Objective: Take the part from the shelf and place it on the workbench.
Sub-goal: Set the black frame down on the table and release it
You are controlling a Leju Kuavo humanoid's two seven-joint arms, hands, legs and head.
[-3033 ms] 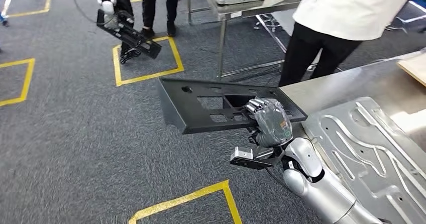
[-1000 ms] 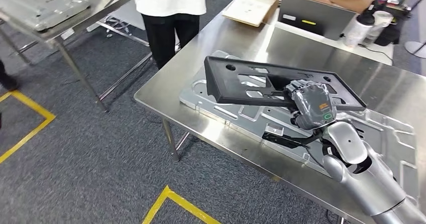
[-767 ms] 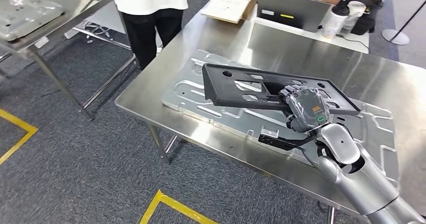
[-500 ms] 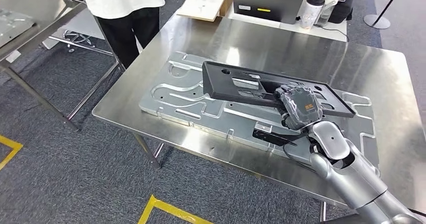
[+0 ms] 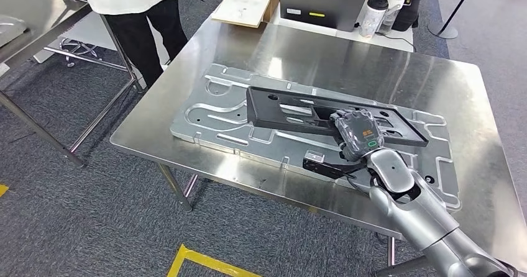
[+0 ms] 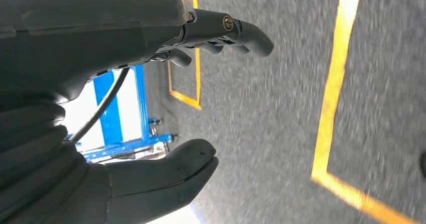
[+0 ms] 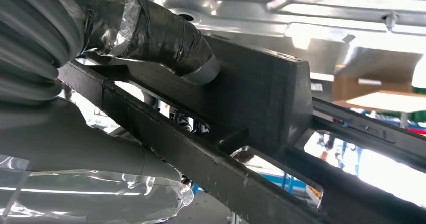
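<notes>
Clearly, the flat black plastic panel with rectangular cut-outs (image 5: 323, 112) sat in the robot's right hand (image 5: 355, 133), held just above the embossed silver sheet-metal plate (image 5: 248, 134) that lay on the stainless-steel workbench (image 5: 348, 56). In the right wrist view the tape-wrapped thumb (image 7: 166, 38) pressed on one face of the panel (image 7: 261, 103) while the rest of the hand clamped it from the other side. No writing on the panel could be read; a small green mark showed on the back of the hand, too small to make out.

At the far end of the workbench an open cardboard box (image 5: 247, 2) held a small pale item, too small to tell what. Beside it stood a grey laptop (image 5: 321, 7) with a yellow sticker, illegible, then a white bottle with a dark cap (image 5: 372, 15).

Over grey carpet with yellow floor tape (image 6: 331, 98), the left hand (image 6: 145, 98) held nothing, thumb and fingers apart.

A person in a white top and black trousers (image 5: 140, 13) stood near the workbench's far left corner.
</notes>
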